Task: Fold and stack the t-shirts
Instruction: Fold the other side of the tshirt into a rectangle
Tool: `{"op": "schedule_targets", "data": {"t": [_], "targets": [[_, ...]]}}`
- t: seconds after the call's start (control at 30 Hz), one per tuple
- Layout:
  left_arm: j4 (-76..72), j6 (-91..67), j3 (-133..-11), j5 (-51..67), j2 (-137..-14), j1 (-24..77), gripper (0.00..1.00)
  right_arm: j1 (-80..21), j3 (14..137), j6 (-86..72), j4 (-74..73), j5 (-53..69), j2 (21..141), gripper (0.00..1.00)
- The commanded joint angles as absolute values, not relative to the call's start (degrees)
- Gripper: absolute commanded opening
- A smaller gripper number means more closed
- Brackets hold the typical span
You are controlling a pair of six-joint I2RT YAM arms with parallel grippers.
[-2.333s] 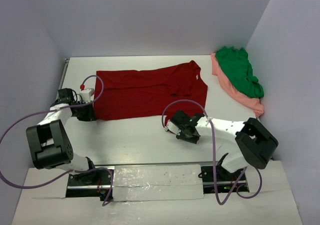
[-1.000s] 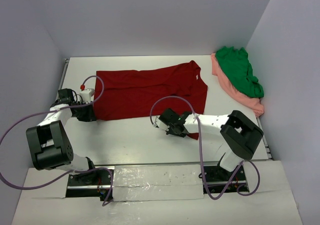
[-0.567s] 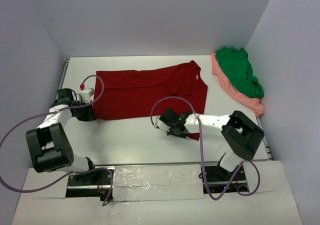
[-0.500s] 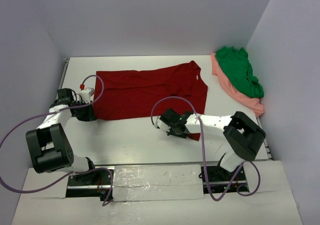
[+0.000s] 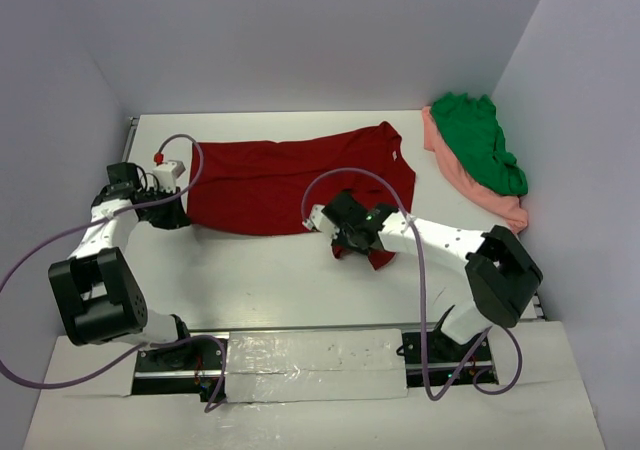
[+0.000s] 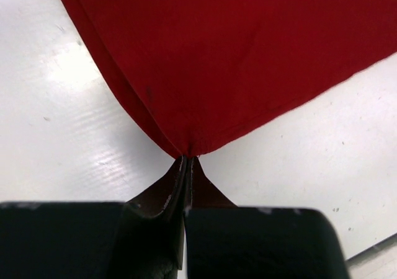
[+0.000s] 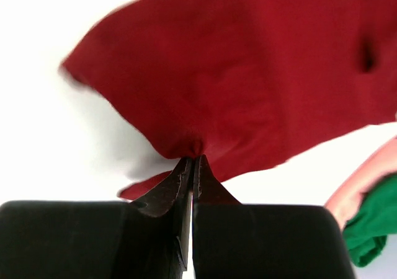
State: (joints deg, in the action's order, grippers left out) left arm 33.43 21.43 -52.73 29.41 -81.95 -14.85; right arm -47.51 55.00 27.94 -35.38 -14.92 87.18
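A dark red t-shirt (image 5: 290, 175) lies spread across the middle of the table, with its pale neck label at the right end. My left gripper (image 5: 178, 215) is shut on the shirt's near left corner (image 6: 188, 149), and the cloth fans away from the tips. My right gripper (image 5: 345, 232) is shut on a pinch of the red fabric (image 7: 195, 146) at the near right edge, where a red flap hangs below. A bright green t-shirt (image 5: 480, 140) lies crumpled on a salmon pink t-shirt (image 5: 470, 185) at the back right; the green t-shirt (image 7: 372, 229) and the pink t-shirt (image 7: 356, 189) also show in the right wrist view.
Grey walls close in the white table (image 5: 260, 270) on the left, back and right. Purple cables loop from both arms over the table's near part. The arm bases sit on a taped rail (image 5: 310, 355) at the near edge.
The right gripper closed on the red shirt's near right edge. Both grippers have moved only slightly toward the back, drawing the near hem with them; the shirt still lies mostly spread.
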Motion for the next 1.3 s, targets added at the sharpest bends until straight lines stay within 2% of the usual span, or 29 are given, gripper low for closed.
{"op": "schedule_targets", "data": {"t": [0.0, 0.37, 0.8, 1.27], "targets": [[34.10, 20.92, -57.38, 31.64, -82.97, -15.21, 0.04, -43.87, 61.25, 29.70, -33.58, -16.87, 87.27, 0.00], [31.82, 16.44, -70.74, 34.37, -92.44, -14.68, 0.04, -33.49, 78.73, 32.17, -32.26, -15.73, 97.37, 0.00], [30.67, 15.03, -83.75, 30.94, -105.02, -10.28, 0.04, -27.52, 90.87, 34.36, -30.32, -15.56, 109.15, 0.00], [27.60, 14.68, -82.53, 27.60, -107.14, -9.84, 0.02, -24.35, 101.69, 36.74, -27.95, -17.84, 117.07, 0.00]]}}
